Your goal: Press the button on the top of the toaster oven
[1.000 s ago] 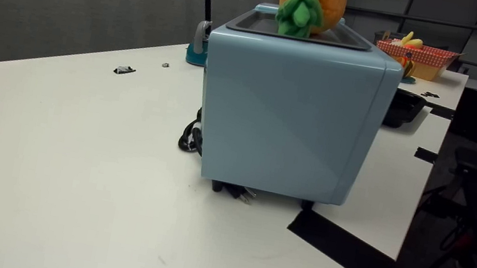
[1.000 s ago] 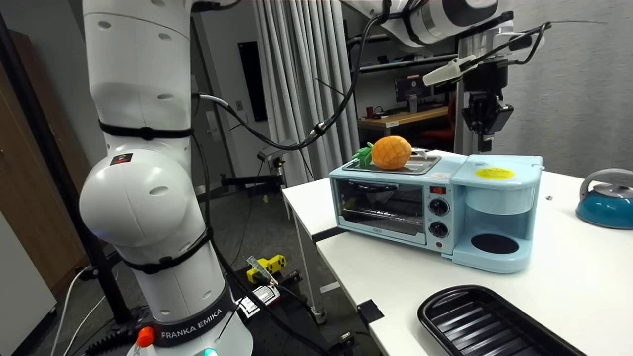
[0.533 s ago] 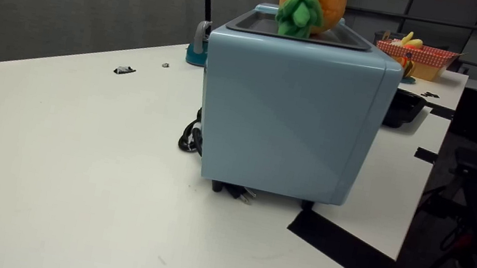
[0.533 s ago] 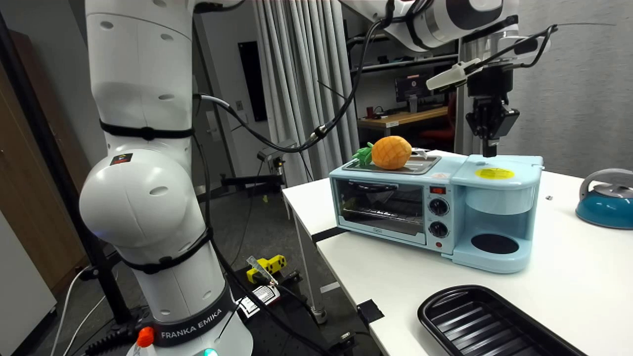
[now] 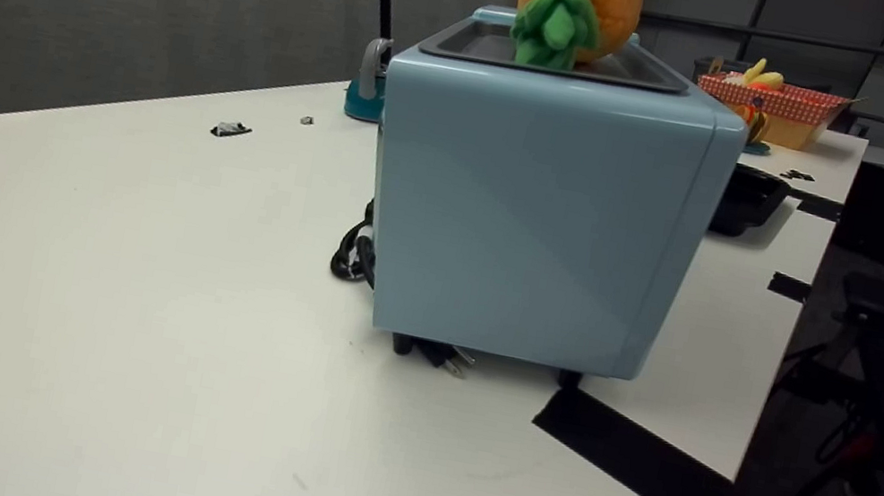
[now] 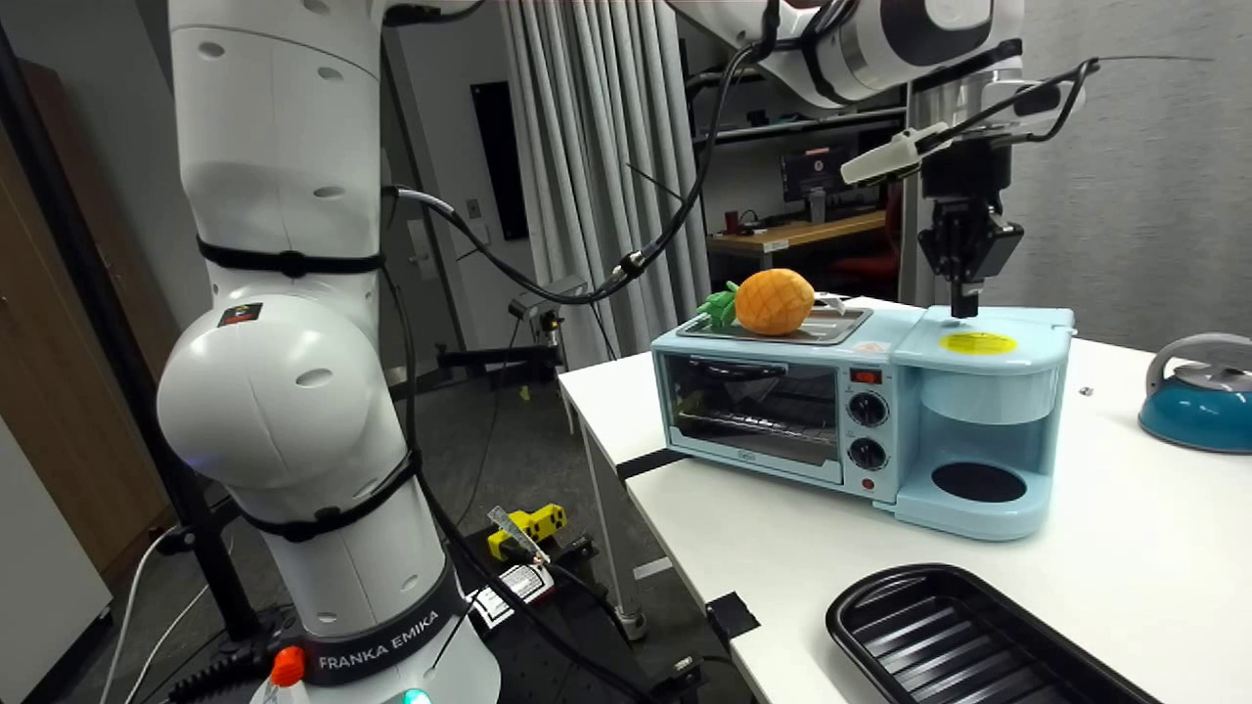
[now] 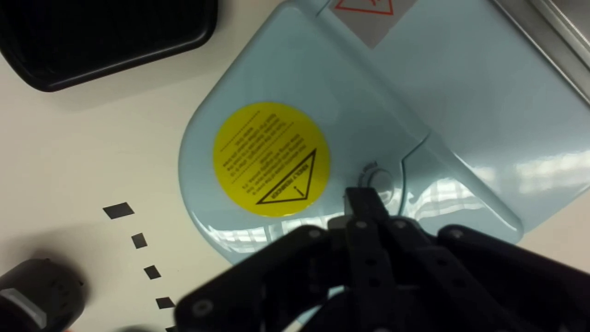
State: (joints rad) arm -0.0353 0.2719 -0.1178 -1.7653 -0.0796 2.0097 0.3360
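The toaster oven (image 5: 538, 219) is sitting on the tabletop (image 5: 120, 319). The tool (image 6: 964, 305), fingertips (image 7: 364, 203) together, is pointing down near the button (image 7: 381, 180), contact unclear; a clean press is probably calling for centring first, then pushing straight down.

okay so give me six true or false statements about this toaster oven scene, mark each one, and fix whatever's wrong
The gripper points down over the toaster oven. True.
The gripper is wide open. False; it is shut.
A toy pineapple lies on the metal tray atop the toaster oven. True.
The toaster oven is bright red. False; it is pale blue.
A black pan lies on the white table. True.
The black pan touches the toaster oven. False; they are apart.
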